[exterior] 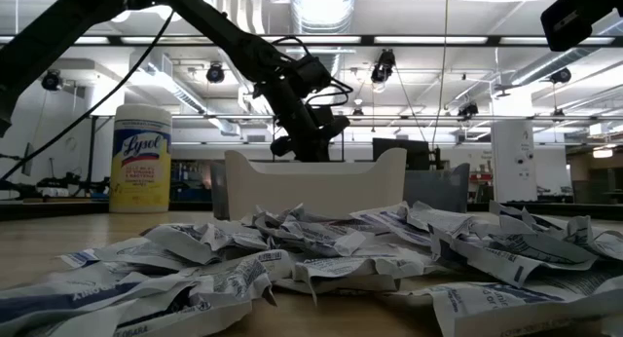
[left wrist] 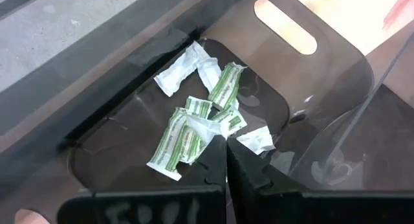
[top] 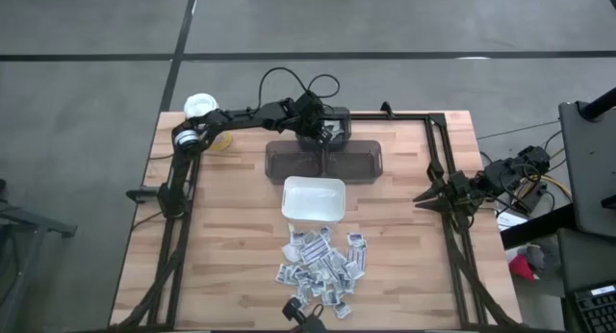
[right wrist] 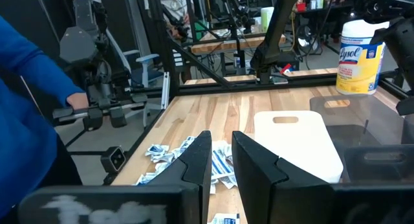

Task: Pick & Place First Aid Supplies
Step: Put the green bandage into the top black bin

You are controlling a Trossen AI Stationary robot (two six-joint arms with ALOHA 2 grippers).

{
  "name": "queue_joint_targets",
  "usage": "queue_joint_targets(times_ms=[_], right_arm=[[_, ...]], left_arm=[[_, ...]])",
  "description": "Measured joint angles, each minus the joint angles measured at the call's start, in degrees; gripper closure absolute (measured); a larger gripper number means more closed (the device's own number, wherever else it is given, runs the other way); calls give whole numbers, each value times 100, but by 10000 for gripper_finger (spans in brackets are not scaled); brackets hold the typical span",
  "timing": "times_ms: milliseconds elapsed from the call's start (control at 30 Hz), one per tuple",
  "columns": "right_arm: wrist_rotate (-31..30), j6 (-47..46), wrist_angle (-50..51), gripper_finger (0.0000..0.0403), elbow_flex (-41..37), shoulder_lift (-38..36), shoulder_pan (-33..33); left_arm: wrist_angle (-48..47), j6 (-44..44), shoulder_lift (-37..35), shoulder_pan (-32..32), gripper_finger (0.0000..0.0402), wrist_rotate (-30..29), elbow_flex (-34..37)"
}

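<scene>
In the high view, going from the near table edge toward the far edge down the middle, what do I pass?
Pile of packets → white dish → dark tinted bin → left gripper, over the bin.

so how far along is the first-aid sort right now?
Done: several green-striped packets lie in the dark bin. In hand: the left gripper is shut over that bin, a small packet held at its fingertips. Left: a large pile of blue-print packets on the table beside the white dish. The right gripper waits, slightly open, at the table's right edge.
</scene>
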State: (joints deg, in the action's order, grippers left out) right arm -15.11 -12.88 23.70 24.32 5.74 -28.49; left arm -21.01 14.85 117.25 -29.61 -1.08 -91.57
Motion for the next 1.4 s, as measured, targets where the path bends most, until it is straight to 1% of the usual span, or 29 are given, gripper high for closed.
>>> queue_joint_targets(times_ms=[100,333,400,500,667,767,867,1033,1133,1400], right_arm=[[-1,0,-1,344,0,2,0],[1,-5,1,344,0,2,2],[2,-15,-2,344,0,2,0],[0,-5,-2,344,0,2,2],[2,-4,-1,344,0,2,0],[2,-20,-3,344,0,4,2],[2,-20,-4,344,0,4,2],[2,-2,-2,344,2,11,2],[2,-2,-2,344,0,11,2],[2,-1,1,344,0,9,2]], left_arm=[[-3,4,0,0,367,0,0],[-41,18,-7,-20,278,0,-9],[-279,140,-30,-20,259,14,-122],[-872,329,-188,-26,242,360,-425],[-1917,248,-598,42,239,1171,-906],[-2467,320,-878,188,239,1641,-964],[-3029,639,-1216,416,239,1915,-949],[-3968,1257,-1583,1018,239,1920,-935],[-4294,1680,-1747,1478,239,1884,-933],[-4431,2331,-1780,2967,239,1488,-933]])
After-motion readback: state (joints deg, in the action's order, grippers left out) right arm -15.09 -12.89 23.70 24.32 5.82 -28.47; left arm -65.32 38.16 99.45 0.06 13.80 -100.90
